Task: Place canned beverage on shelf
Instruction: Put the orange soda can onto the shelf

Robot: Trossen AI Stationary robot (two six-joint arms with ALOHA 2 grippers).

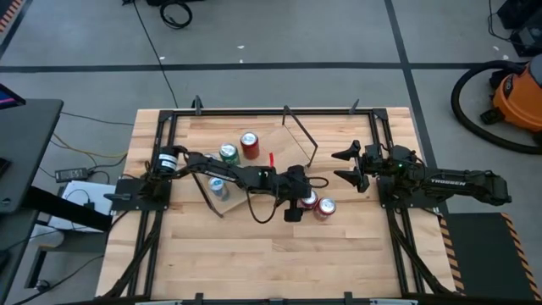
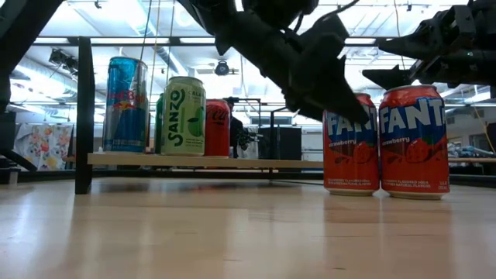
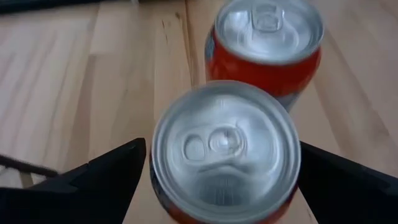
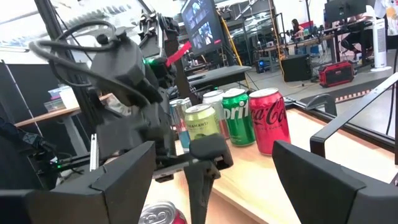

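Note:
Two red Fanta cans stand upright on the tabletop, side by side. My left gripper [image 1: 302, 202] is open over the left one [image 2: 353, 151], slanting down, with one finger on each side of its top [image 3: 227, 146]; a narrow gap shows at each finger. The other Fanta can [image 2: 415, 139] stands just beyond it [image 3: 267, 37]. The shelf [image 2: 209, 161], a light wood plank, bears a blue Red Bull can [image 2: 125, 105], a green Sanzo can [image 2: 184, 116], a Sprite can [image 4: 239, 115] and a red Coca-Cola can [image 4: 272, 118]. My right gripper [image 1: 345, 166] is open and empty, above the table to the right.
The shelf's thin black rod brackets [image 1: 305, 135] stick up at its short ends. The table's black frame [image 1: 379, 144] runs along its edges. Bare wood [image 1: 271, 263] lies toward the near edge. Beyond the table are an orange vacuum [image 1: 517, 97] and cables.

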